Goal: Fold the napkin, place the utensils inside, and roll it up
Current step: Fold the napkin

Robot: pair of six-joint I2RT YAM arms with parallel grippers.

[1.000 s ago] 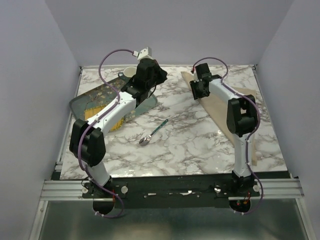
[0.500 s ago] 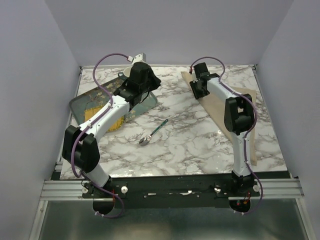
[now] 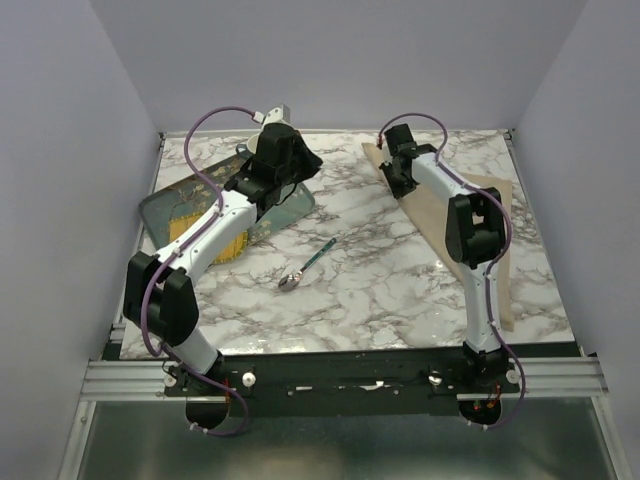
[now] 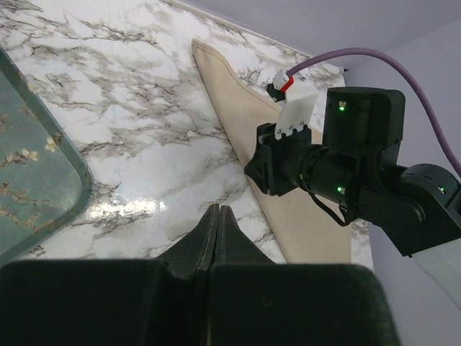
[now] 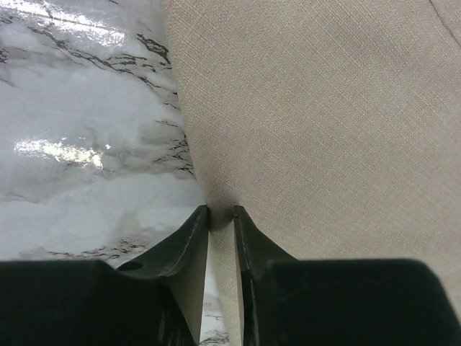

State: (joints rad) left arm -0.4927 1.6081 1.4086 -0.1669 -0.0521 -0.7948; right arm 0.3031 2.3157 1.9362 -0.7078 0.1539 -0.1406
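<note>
The beige napkin (image 3: 470,215) lies as a long folded triangle along the right side of the marble table. My right gripper (image 3: 393,180) is down on its left edge near the far corner. In the right wrist view the gripper (image 5: 220,210) is closed to a narrow gap on that edge of the napkin (image 5: 324,108). The spoon (image 3: 306,266), with a teal handle and a metal bowl, lies alone mid-table. My left gripper (image 3: 305,163) hovers shut and empty over the far right end of the tray. In the left wrist view its fingers (image 4: 217,210) are pressed together, facing the napkin (image 4: 238,115).
A dark teal floral tray (image 3: 180,195) sits at the far left, and its rim also shows in the left wrist view (image 4: 75,187). A yellow item (image 3: 225,243) lies on the tray's near side. Walls close in the table on the left, right and back.
My left arm has pulled back to the left, its elbow swinging outward. My right gripper has stayed in about the same place, closing. The napkin and spoon have not moved.
</note>
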